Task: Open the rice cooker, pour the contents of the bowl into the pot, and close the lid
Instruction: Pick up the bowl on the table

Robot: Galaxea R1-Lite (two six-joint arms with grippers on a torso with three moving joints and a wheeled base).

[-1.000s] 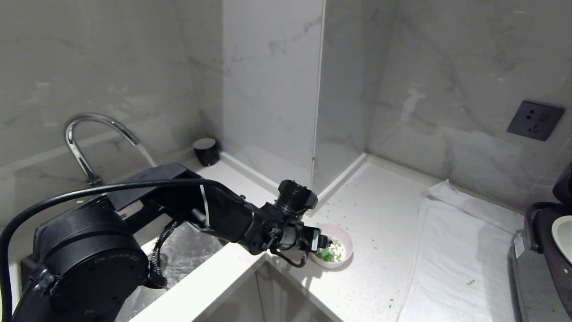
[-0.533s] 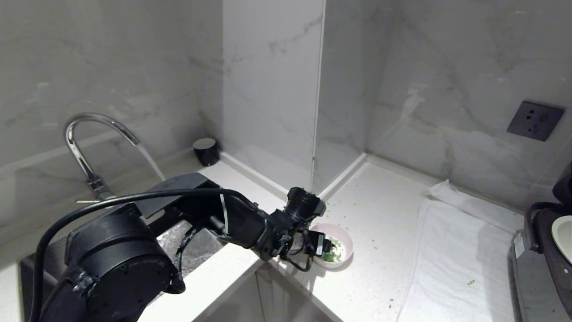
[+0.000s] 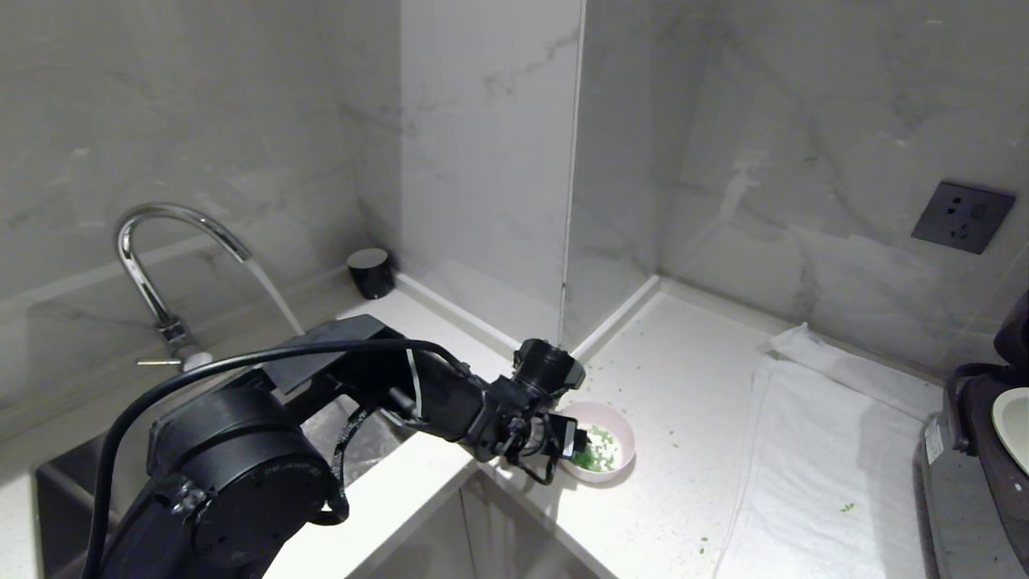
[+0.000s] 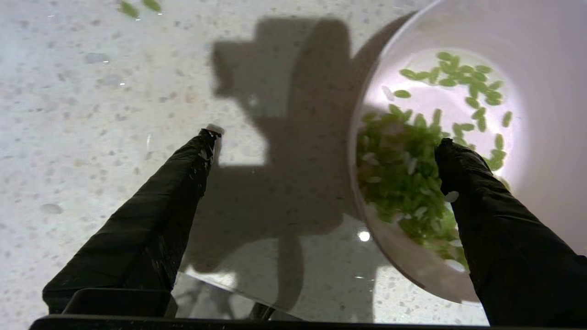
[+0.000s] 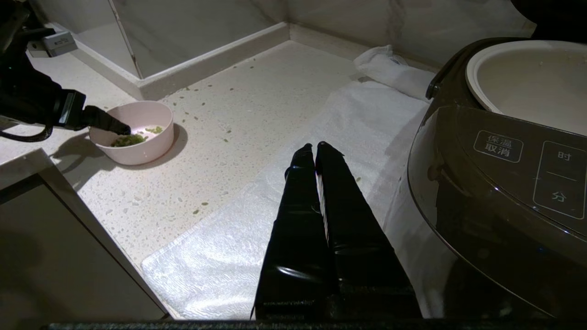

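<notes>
The pale pink bowl (image 3: 604, 422) stands on the speckled counter with green contents (image 3: 593, 458) inside. My left gripper (image 3: 580, 446) is open and straddles the bowl's near rim. In the left wrist view one finger (image 4: 463, 174) hangs inside the bowl (image 4: 541, 68) over the contents (image 4: 403, 169). The other finger (image 4: 192, 160) is outside, over the counter. The rice cooker (image 5: 495, 183) stands open at the right, its cream pot (image 5: 527, 78) exposed. Only a dark edge of the raised lid (image 3: 1014, 330) shows. My right gripper (image 5: 314, 145) is shut, over the towel beside the cooker.
A white towel (image 3: 820, 450) covers the counter between bowl and cooker. Green bits lie scattered on the counter (image 3: 683, 370). A sink with a chrome faucet (image 3: 161, 241) lies at the left, a black cup (image 3: 371, 272) behind it. A wall socket (image 3: 962, 215) is at the right.
My left arm's elbow has swung right and the wrist has tipped down over the bowl's near rim. The gripper stayed open and the bowl has not moved.
</notes>
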